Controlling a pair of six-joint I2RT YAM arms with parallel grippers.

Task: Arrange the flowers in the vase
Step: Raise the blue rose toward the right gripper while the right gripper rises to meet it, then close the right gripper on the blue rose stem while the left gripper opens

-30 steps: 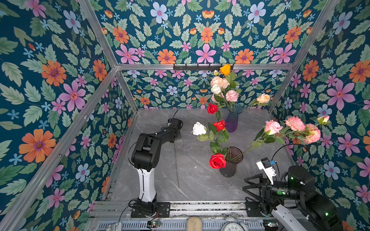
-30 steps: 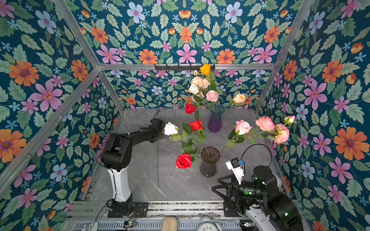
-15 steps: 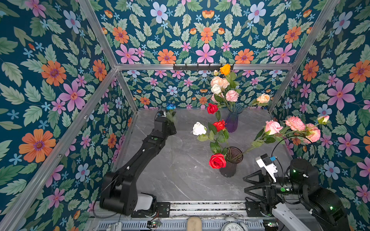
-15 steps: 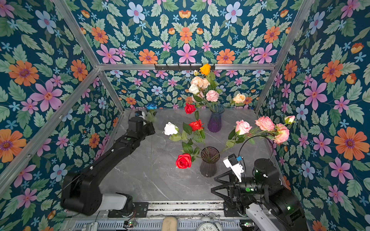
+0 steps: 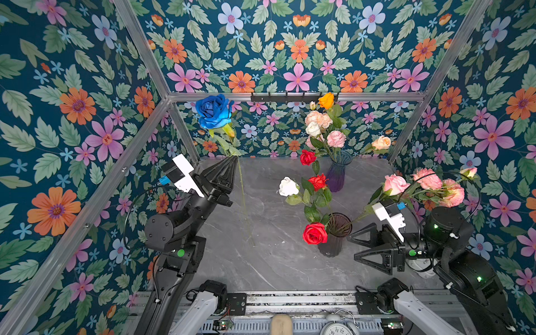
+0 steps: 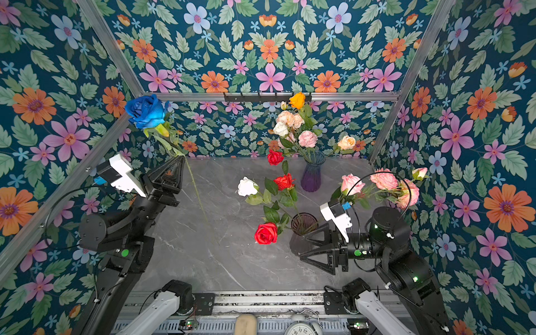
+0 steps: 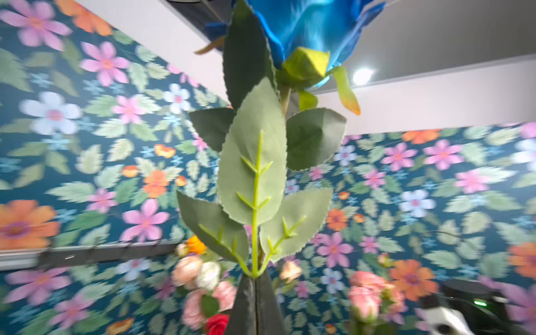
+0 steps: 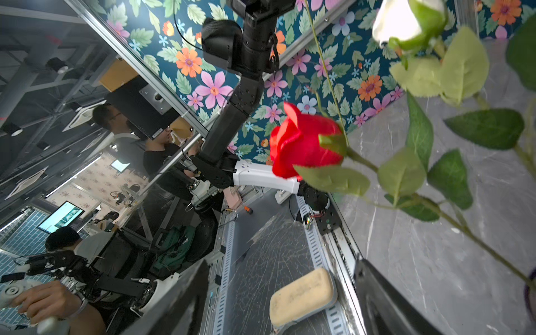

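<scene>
alarm clock [image 5: 338, 329] beside a beige sponge [image 5: 280, 324]; black hook rail [image 5: 293, 97] on wallpaper [image 5: 290, 43]

The left arm [image 5: 171, 232] and right arm [image 5: 452, 229] are black with white base links [image 5: 197, 310], green lights [image 5: 180, 253], looping black cables [image 5: 130, 208], white wrist camera housings [image 5: 182, 174] bearing blue connectors [image 5: 164, 180], and triangular gripper fingers [image 5: 374, 256].

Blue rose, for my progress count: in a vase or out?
Out. The shut left gripper holds the blue rose upright by its stem, apart from the dark vase and purple vase.
</scene>
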